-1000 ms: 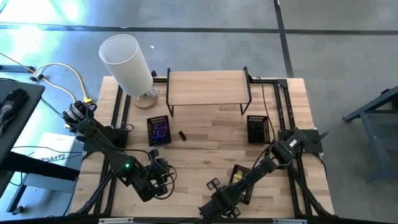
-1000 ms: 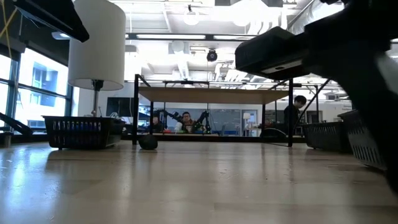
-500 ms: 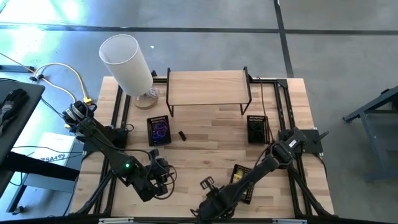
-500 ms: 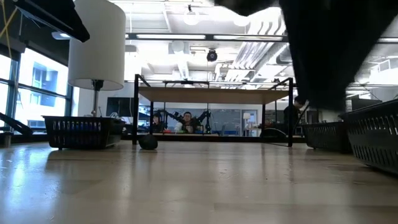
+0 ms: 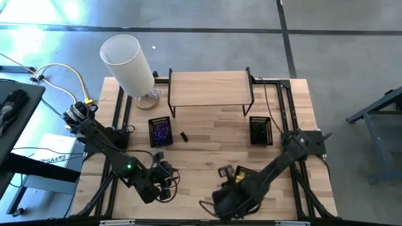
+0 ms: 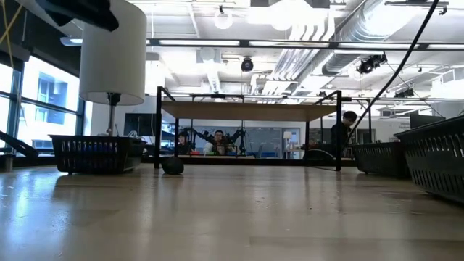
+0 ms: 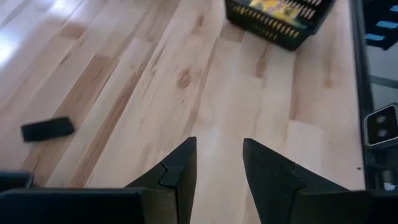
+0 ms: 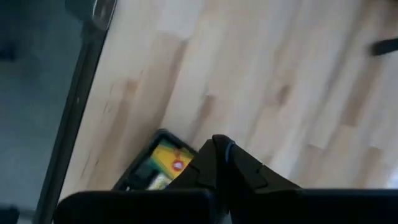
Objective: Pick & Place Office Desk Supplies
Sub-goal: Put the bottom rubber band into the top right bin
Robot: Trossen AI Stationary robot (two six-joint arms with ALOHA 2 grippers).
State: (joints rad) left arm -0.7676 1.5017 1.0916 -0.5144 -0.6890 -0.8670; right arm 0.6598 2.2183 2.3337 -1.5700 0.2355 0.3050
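Note:
A small black block (image 5: 184,136) lies flat on the table, also seen in the low view (image 6: 172,165) and the left wrist view (image 7: 48,129). Purple and blue band loops fill a mesh tray (image 5: 161,132). Yellow pieces lie in another tray (image 5: 245,173), (image 7: 280,15), (image 8: 157,164). My right gripper (image 5: 223,171), (image 8: 221,149) hovers beside that tray's left edge, fingers shut with nothing visible between them. My left gripper (image 5: 166,179), (image 7: 217,155) is open over bare wood left of the near middle.
A tall white cylinder lamp (image 5: 129,63) stands at the far left. A wooden shelf on black legs (image 5: 210,88) spans the far middle. A third black mesh tray (image 5: 260,130) sits at the right. Bare wood lies between the block and the near edge.
My right gripper has risen from just above the near middle of the table, staying beside the tray of yellow pieces. Its arm, which had filled the right of the low view, has gone out of that view.

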